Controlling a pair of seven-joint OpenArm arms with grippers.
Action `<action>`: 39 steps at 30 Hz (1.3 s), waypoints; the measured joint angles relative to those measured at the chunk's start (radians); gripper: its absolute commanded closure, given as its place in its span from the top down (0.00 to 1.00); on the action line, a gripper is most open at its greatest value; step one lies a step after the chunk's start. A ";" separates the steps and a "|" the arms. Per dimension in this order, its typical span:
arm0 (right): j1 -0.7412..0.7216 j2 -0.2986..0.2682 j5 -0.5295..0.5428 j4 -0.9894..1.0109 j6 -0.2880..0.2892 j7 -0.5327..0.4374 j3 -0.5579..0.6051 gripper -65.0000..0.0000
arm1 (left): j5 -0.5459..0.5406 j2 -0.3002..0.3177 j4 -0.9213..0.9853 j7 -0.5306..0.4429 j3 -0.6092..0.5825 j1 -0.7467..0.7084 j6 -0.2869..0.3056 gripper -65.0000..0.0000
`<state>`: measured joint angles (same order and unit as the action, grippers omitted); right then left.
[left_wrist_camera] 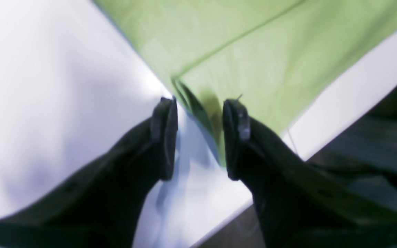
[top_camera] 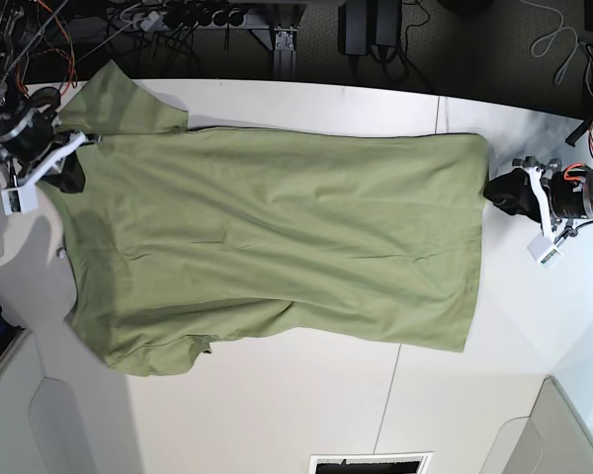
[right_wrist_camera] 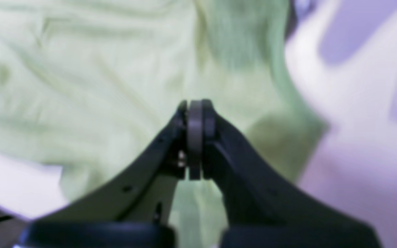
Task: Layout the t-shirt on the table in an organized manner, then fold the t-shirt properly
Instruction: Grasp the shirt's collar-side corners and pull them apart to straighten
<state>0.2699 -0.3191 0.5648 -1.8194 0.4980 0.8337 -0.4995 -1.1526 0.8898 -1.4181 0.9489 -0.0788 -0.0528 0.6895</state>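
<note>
Both wrist views are blurred. The t-shirt point(right_wrist_camera: 98, 86) runs off the right wrist view's top and left edges, and the right gripper point(right_wrist_camera: 195, 137) hides cloth behind it.

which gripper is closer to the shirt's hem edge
Left. The left gripper sits open right beside the t-shirt hem corner; the right gripper is shut at the opposite, collar end.

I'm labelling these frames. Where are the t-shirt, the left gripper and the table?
t-shirt point(top_camera: 277, 237), base view, middle of its body.
left gripper point(left_wrist_camera: 200, 137), left wrist view, between its fingertips.
table point(top_camera: 277, 405), base view, bare near surface.
</note>
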 measured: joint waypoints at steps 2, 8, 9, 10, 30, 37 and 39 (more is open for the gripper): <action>0.060 0.000 0.056 -0.024 0.011 0.026 -0.066 0.03 | -0.018 -0.003 -0.036 0.004 0.084 -0.064 0.000 0.38; 0.204 -0.001 0.165 -0.047 0.042 0.047 -0.194 0.34 | -0.022 -0.012 -0.073 0.005 0.190 -0.211 0.000 0.38; 0.224 -0.001 0.168 -0.047 0.042 0.047 -0.198 0.37 | -0.018 -0.026 -0.072 0.007 0.190 -0.222 0.000 0.39; 0.239 -0.001 0.172 -0.047 0.042 0.047 -0.198 0.37 | -0.018 -0.041 -0.072 0.008 0.190 -0.228 0.000 0.41; 0.286 0.037 0.104 0.009 0.045 -0.034 -0.198 0.55 | 0.038 -0.170 -0.072 -0.018 0.192 -0.224 0.000 0.44; 0.217 0.037 0.102 0.134 0.045 -0.042 -0.196 0.55 | 0.096 -0.170 -0.072 -0.061 0.192 -0.224 0.000 0.52; 0.203 0.036 0.104 0.148 0.045 -0.040 -0.179 0.55 | 0.097 -0.170 -0.072 -0.060 0.192 -0.224 0.000 0.52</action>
<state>0.4728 -0.2832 0.6685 -1.6714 0.5426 0.7933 -0.6781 -1.0557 0.7200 -1.4902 0.8886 0.1131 -0.2771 0.6891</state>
